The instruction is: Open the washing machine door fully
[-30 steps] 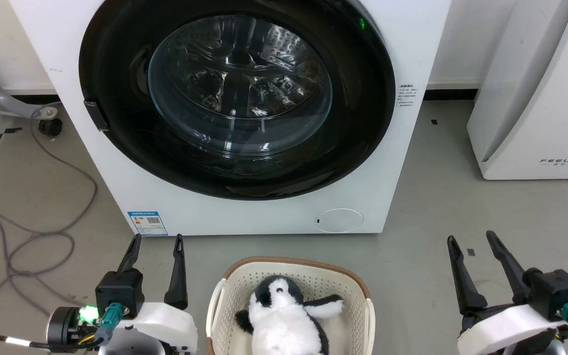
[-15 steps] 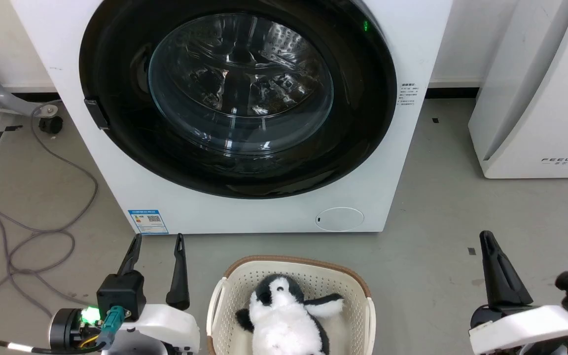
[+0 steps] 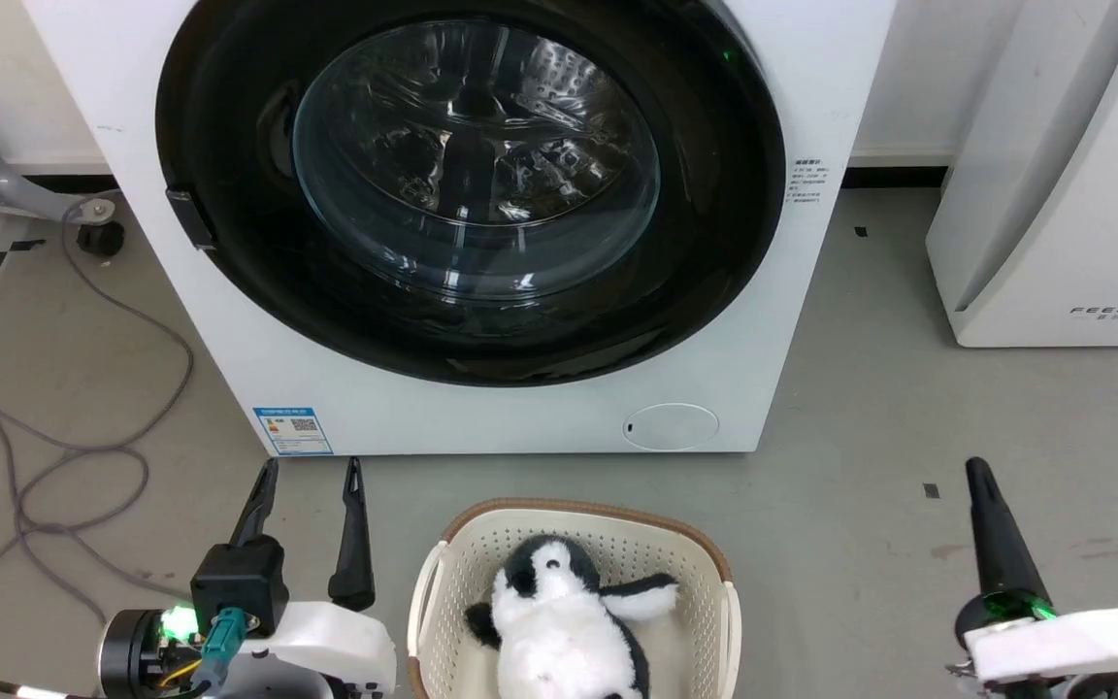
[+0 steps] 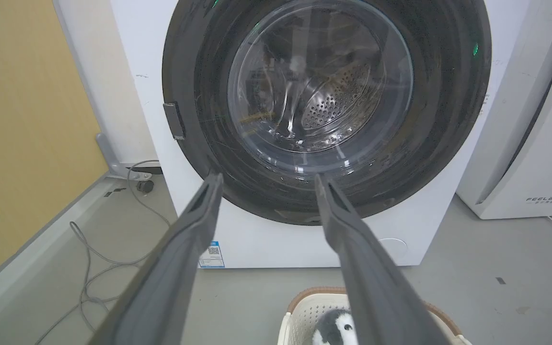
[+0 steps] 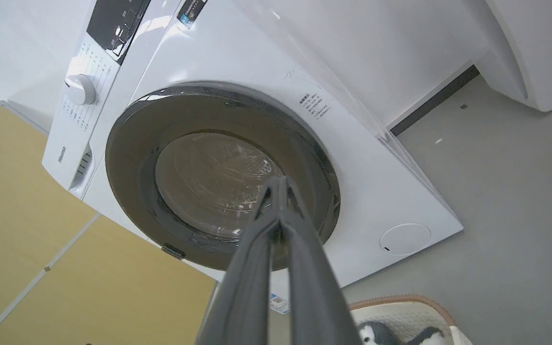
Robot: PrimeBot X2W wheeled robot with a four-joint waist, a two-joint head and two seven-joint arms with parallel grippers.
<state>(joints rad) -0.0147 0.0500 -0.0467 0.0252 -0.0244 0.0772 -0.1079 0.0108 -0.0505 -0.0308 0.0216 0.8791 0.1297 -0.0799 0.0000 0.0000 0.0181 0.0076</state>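
A grey concrete floor runs up to a white wall, and the washing machine stands square in front of you with the washing machine door shut flush against its front. Treat that door as a rigid, fairly weighty disc. Its glossy black ring looks slick, and the glass bowl bulging at its centre gives your fingers nothing to close on, so don't try either. The one real purchase is the small dark tab on the rim at your left side. The hinge is probably opposite, so expect a firm tug to free the latch, then an easy swing out towards your right. Your left gripper hangs low before the machine's base with its fingers spread apart and empty, well below that tab. Your right gripper has its fingers pressed together on nothing. Mind the wicker-rimmed basket holding a penguin toy just in front of the machine, and the loose cables on the floor at your left.
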